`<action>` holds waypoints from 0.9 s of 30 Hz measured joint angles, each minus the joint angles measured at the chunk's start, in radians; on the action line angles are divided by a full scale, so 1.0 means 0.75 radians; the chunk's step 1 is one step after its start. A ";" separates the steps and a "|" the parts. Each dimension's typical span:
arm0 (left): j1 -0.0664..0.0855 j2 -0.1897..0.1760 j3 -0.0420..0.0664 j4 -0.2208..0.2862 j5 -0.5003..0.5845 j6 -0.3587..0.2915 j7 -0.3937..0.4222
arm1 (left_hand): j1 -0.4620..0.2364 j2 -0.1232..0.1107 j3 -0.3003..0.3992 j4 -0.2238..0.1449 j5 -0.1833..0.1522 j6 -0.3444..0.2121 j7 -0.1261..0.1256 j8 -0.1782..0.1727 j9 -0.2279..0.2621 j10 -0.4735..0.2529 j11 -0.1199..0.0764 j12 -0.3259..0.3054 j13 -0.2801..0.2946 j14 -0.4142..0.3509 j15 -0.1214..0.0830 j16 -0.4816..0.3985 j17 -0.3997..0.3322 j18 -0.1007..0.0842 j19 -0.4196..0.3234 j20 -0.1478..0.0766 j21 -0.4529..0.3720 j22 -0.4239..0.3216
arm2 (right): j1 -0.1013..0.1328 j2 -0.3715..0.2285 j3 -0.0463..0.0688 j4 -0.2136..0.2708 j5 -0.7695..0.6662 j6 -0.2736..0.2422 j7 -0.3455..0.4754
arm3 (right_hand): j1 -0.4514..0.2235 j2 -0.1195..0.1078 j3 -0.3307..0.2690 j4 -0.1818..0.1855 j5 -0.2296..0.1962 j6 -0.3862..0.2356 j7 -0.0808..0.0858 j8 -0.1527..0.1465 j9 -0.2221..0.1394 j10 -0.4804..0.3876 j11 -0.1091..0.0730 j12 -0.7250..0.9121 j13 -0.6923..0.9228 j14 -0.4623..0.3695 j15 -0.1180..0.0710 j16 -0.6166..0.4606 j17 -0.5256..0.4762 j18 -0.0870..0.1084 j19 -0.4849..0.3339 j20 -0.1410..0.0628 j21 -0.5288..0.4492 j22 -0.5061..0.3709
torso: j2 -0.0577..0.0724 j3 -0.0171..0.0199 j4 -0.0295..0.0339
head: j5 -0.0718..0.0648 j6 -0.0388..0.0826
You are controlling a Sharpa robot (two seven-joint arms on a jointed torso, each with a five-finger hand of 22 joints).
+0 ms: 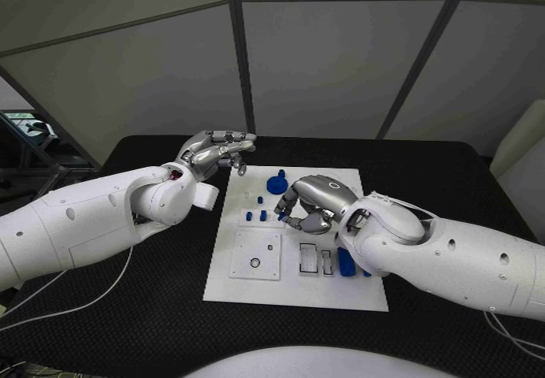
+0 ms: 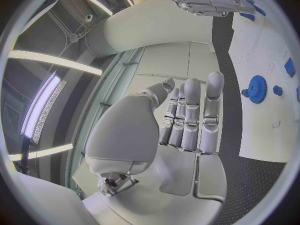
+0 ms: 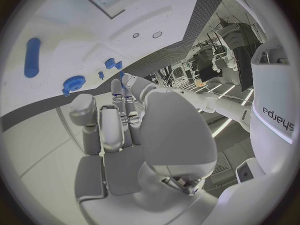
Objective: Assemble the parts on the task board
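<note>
The black worktop (image 1: 148, 315) has a fine woven texture and carries the task board (image 1: 341, 295), a flat white rectangular plate in the middle of the frame. In the board's lower half sit a raised white square block (image 1: 256, 255) with a small round hole, and narrow rectangular slots (image 1: 309, 258); a long blue bar (image 1: 345, 260) stands beside those slots. Higher up lie a round blue gear (image 1: 276, 184) and a few small blue pegs (image 1: 257, 213).

The left robot hand (image 1: 216, 152), silver and glossy, hovers over the board's upper left corner, fingers straight and together, holding nothing. The right robot hand (image 1: 309, 205) hangs over the board's centre, fingers curled downward; it grips a small blue peg.
</note>
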 measured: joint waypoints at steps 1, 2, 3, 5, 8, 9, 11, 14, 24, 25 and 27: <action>0.001 0.002 0.000 -0.001 0.000 -0.001 -0.002 | -0.004 0.004 -0.006 0.001 0.000 0.000 0.000 0.000 0.000 0.000 0.000 0.000 0.000 0.000 0.000 0.000 -0.001 0.000 -0.001 0.001 -0.006 -0.003 | -0.006 0.011 -0.002 -0.007 0.002 0.005 0.006 | 0.000 0.000 0.000 0.000 0.000 0.000 0.000 0.000 0.000 0.000 0.000 0.000 0.000 0.000 0.000 0.000 0.000 0.000 0.000 0.000 0.000 0.000 | 0.000 -0.0004 0.0001 | 0.003 -0.002; 0.001 0.003 0.000 -0.002 0.000 -0.002 -0.004 | -0.013 0.004 -0.008 0.001 0.000 0.000 0.000 0.000 0.000 0.000 0.000 0.000 0.000 0.000 0.000 0.000 -0.003 0.000 -0.005 0.005 -0.014 -0.006 | -0.010 0.018 -0.003 -0.011 0.004 0.009 0.009 | 0.000 0.000 0.000 0.000 0.000 0.000 0.000 -0.001 0.000 0.000 0.000 0.000 0.000 0.000 0.000 0.000 0.000 0.000 0.000 0.000 0.000 0.000 | 0.000 -0.0005 0.0001 | 0.006 -0.004; 0.001 0.005 0.000 -0.003 0.000 -0.003 -0.006 | -0.015 0.003 -0.012 0.005 0.000 0.000 0.000 0.000 0.000 -0.001 0.001 0.000 0.000 0.000 0.000 0.000 -0.005 0.000 -0.007 0.007 -0.014 -0.010 | -0.014 0.025 -0.005 -0.016 0.005 0.013 0.013 | 0.000 0.000 0.000 0.000 0.000 0.000 0.000 -0.001 0.000 0.000 0.000 0.000 0.000 0.000 0.000 0.000 0.000 0.000 0.000 0.000 0.000 0.000 | 0.000 -0.0005 0.0001 | 0.009 -0.007; 0.002 0.008 0.000 -0.003 0.000 -0.005 -0.009 | -0.019 -0.002 -0.017 0.009 0.000 0.000 0.000 0.000 0.000 -0.005 0.005 0.000 -0.001 0.000 0.000 0.000 -0.006 0.000 -0.007 0.007 -0.024 -0.015 | -0.021 0.041 -0.007 -0.029 0.007 0.025 0.019 | -0.003 0.003 0.000 0.000 0.000 0.000 0.000 -0.001 0.000 0.000 0.000 0.000 0.000 0.000 0.000 0.000 0.000 0.000 0.000 0.000 0.000 0.000 | 0.000 -0.0003 0.0001 | 0.015 -0.010; 0.003 0.010 0.000 -0.004 0.000 -0.007 -0.013 | -0.019 -0.002 -0.017 0.009 0.000 0.000 0.000 0.000 0.000 -0.005 0.005 0.000 -0.001 0.000 0.000 0.000 -0.008 0.000 -0.007 0.007 -0.024 -0.017 | -0.026 0.059 -0.008 -0.044 0.009 0.041 0.025 | -0.003 0.003 0.000 0.000 0.000 -0.001 -0.001 -0.003 0.000 0.000 0.000 0.000 0.000 0.000 0.000 0.000 0.000 0.000 0.000 0.000 0.000 0.000 | 0.000 0.0003 0.0001 | 0.022 -0.015; 0.004 0.011 0.000 -0.004 0.000 -0.008 -0.014 | -0.019 -0.002 -0.017 0.010 0.000 0.000 0.000 0.000 0.000 -0.005 0.005 0.000 -0.001 0.000 0.000 0.000 -0.008 0.000 -0.007 0.007 -0.024 -0.017 | -0.028 0.064 -0.009 -0.048 0.010 0.047 0.027 | -0.003 0.003 0.000 0.000 0.000 -0.001 -0.001 -0.003 0.000 0.000 0.000 -0.003 0.000 0.000 0.000 0.000 0.000 0.000 0.000 0.000 0.000 0.000 | 0.000 0.0003 0.0001 | 0.025 -0.016; 0.004 0.012 0.000 -0.004 0.000 -0.010 -0.018 | -0.019 -0.002 -0.021 0.014 0.000 -0.005 0.005 0.000 0.000 -0.005 0.005 0.000 -0.001 0.000 0.000 0.000 -0.008 0.000 -0.007 0.007 -0.031 -0.020 | -0.031 0.072 -0.011 -0.057 0.011 0.061 0.029 | -0.003 0.003 0.000 0.000 0.000 -0.002 -0.001 -0.004 0.000 -0.005 0.005 -0.005 0.000 0.000 0.000 0.000 0.000 0.000 0.000 0.000 0.000 0.000 | 0.000 0.0004 0.0000 | 0.028 -0.019; 0.004 0.014 0.000 -0.004 0.000 -0.012 -0.023 | -0.029 -0.001 -0.029 0.014 0.000 -0.005 0.005 0.000 0.000 -0.005 0.005 0.000 -0.001 0.000 0.000 0.000 -0.011 0.000 -0.007 0.007 -0.035 -0.025 | -0.035 0.079 -0.012 -0.065 0.011 0.079 0.029 | -0.003 0.003 0.000 0.000 0.000 -0.005 0.000 -0.004 0.000 -0.005 0.005 -0.005 -0.001 0.000 0.000 0.006 0.000 0.000 0.000 0.000 0.000 0.000 | 0.000 0.0018 -0.0001 | 0.033 -0.020; 0.004 0.017 0.000 -0.005 0.000 -0.015 -0.035 | -0.032 0.000 -0.032 0.017 0.000 -0.005 0.005 0.000 -0.001 -0.005 0.005 0.000 -0.003 0.000 0.000 0.000 -0.012 0.000 -0.012 0.012 -0.044 -0.031 | -0.047 0.093 -0.014 -0.077 0.010 0.138 0.023 | -0.003 0.003 0.000 0.000 0.000 -0.006 -0.001 -0.005 0.000 -0.005 0.005 -0.005 -0.002 0.000 0.000 0.006 0.000 0.000 0.000 0.000 0.005 0.000 | -0.001 0.0026 -0.0022 | 0.043 -0.024; 0.004 0.018 0.000 -0.005 0.000 -0.015 -0.036 | -0.032 0.000 -0.032 0.017 0.000 -0.005 0.005 0.000 -0.001 -0.005 0.005 0.000 -0.003 0.000 0.000 0.000 -0.012 0.000 -0.012 0.012 -0.045 -0.031 | -0.048 0.094 -0.014 -0.078 0.009 0.142 0.022 | -0.003 0.003 0.000 0.000 0.000 -0.006 -0.001 -0.005 -0.001 -0.005 0.005 -0.005 -0.002 0.000 0.000 0.006 -0.001 0.000 0.000 0.000 0.005 0.000 | -0.001 0.0026 -0.0022 | 0.043 -0.024; 0.004 0.019 0.000 -0.006 0.000 -0.015 -0.037 | -0.032 -0.001 -0.032 0.017 0.000 -0.005 0.005 0.000 -0.001 -0.005 0.005 0.000 -0.003 0.000 0.000 0.000 -0.014 0.000 -0.012 0.012 -0.045 -0.031 | -0.051 0.095 -0.015 -0.078 0.009 0.153 0.021 | -0.003 0.003 0.000 0.000 0.000 -0.006 -0.001 -0.008 -0.002 -0.005 0.005 -0.005 -0.002 0.000 0.000 0.006 0.000 0.000 0.000 0.000 0.005 0.000 | -0.002 0.0022 -0.0022 | 0.044 -0.025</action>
